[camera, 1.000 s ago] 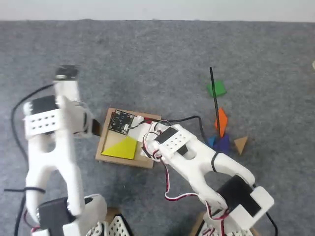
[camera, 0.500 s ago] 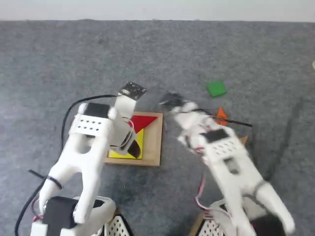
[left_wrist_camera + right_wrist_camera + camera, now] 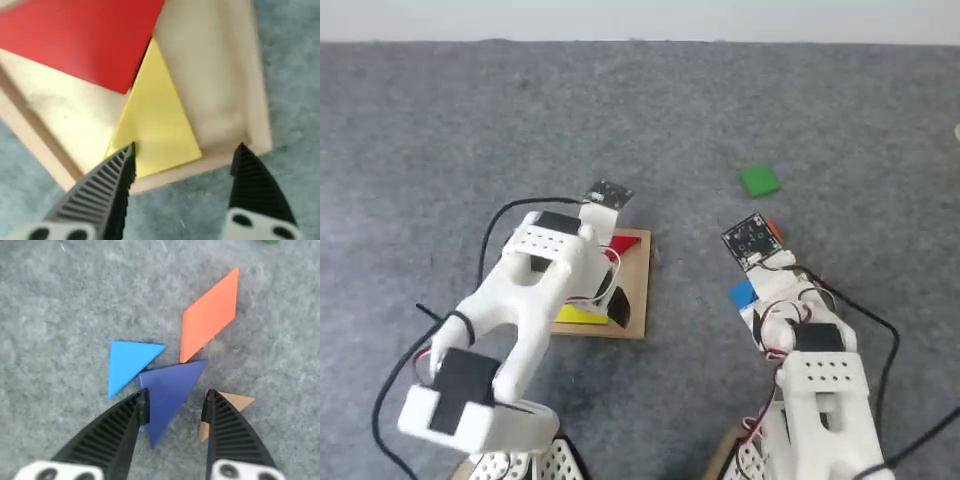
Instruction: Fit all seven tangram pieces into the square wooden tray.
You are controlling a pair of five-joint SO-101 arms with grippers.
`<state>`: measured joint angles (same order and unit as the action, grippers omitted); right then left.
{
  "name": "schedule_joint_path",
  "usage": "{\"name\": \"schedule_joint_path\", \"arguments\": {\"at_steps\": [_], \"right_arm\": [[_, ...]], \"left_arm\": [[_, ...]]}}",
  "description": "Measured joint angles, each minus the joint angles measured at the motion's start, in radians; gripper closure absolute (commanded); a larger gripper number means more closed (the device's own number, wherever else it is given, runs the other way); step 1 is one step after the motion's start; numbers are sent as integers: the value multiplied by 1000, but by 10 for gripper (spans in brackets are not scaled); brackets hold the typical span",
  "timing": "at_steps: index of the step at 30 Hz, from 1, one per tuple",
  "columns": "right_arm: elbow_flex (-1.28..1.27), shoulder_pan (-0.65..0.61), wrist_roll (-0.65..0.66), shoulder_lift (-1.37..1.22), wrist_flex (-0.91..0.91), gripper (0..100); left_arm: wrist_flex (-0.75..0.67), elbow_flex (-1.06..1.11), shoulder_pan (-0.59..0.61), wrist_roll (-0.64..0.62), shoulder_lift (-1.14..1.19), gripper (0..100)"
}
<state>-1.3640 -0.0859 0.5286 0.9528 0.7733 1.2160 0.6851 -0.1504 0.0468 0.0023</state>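
The square wooden tray [image 3: 638,300] lies at the table's middle with a red triangle [image 3: 626,243] and a yellow triangle [image 3: 572,314] in it. My left gripper [image 3: 182,165] hangs open over the tray's corner, its fingers straddling the yellow triangle [image 3: 155,130] beside the red triangle [image 3: 85,40]. My right gripper [image 3: 175,405] is open low over the loose pieces, its fingers on either side of a dark blue triangle [image 3: 170,387]. A light blue triangle [image 3: 127,365], an orange parallelogram [image 3: 210,315] and a tan triangle [image 3: 237,402] lie around it.
A green square [image 3: 759,181] sits alone on the grey carpet beyond the right arm. Bare wood [image 3: 215,90] shows in the tray beside the yellow triangle. Cables trail from both arms near the front edge.
The left arm swung from left of the tray to above it. The right arm pulled away from the tray to the loose pieces on the right. A red triangle now lies in the tray.
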Motion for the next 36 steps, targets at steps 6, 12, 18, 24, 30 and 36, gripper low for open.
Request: {"name": "schedule_joint_path", "arguments": {"at_steps": [6, 12, 18, 24, 30, 36], "right_arm": [[-6, -5, 0, 11, 0, 815], [-8, -5, 0, 11, -3, 815], [-8, -5, 0, 11, -9, 815], [-32, -5, 0, 11, -46, 816], [-40, 5, 0, 11, -75, 816], [-40, 5, 0, 11, -75, 816]], "left_arm": [[-25, -52, 61, 37, 95, 724], [0, -54, 97, 94, 104, 761], [3, -57, 112, 103, 104, 915], [8, -63, 98, 98, 68, 953], [109, 15, 83, 103, -64, 956], [147, 86, 187, 221, -155, 952]]}}
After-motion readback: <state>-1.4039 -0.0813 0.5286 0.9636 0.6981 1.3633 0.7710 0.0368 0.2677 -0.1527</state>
